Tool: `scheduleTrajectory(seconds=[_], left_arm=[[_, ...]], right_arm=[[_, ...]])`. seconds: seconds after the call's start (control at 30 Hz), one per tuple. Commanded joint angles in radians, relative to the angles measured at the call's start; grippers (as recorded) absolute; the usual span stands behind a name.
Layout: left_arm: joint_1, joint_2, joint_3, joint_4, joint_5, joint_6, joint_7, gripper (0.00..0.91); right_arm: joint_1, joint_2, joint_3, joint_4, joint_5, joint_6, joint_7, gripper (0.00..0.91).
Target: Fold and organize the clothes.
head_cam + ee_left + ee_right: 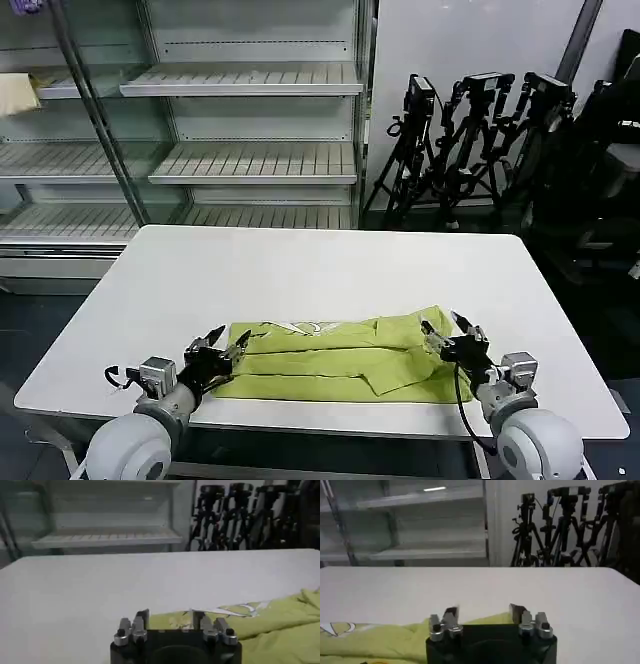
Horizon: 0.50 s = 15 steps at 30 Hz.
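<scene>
Two grippers flank the T-shirt point(335, 358), a partly folded strip along the bench point(320, 270) near edge: left gripper point(228, 349) and right gripper point(448, 330), fingers spread and empty. Pinch both end hems together, lifting evenly so layers stay aligned.

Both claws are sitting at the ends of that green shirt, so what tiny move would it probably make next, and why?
Probably the left gripper lowers to the cloth, still open. The left end effector and right end effector are open, one at each end of the partly folded T-shirt near the table's front edge. Neither holds fabric yet, so gripping the two ends seems needed before another fold.
</scene>
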Motion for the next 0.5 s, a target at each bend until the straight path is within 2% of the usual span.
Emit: scheduleTrajectory(seconds=[0.03,0.17,0.5], left_arm=[[0.029,-0.016,0.02,0.008,-0.081,0.004,-0.15,0.907],[0.024,-0.046,0.03,0.036,-0.114,0.003,-0.148,0.907],[-0.002,-0.046,0.027,0.056,-0.147,0.003,-0.137,0.907]], right_arm=[[-0.031,0.017,0.019,0.022,-0.042,0.013,-0.013,0.907],[-0.033,0.018,0.017,0.026,-0.048,0.014,-0.018,0.907],[-0.041,0.026,0.018,0.024,-0.077,0.014,-0.021,0.907]])
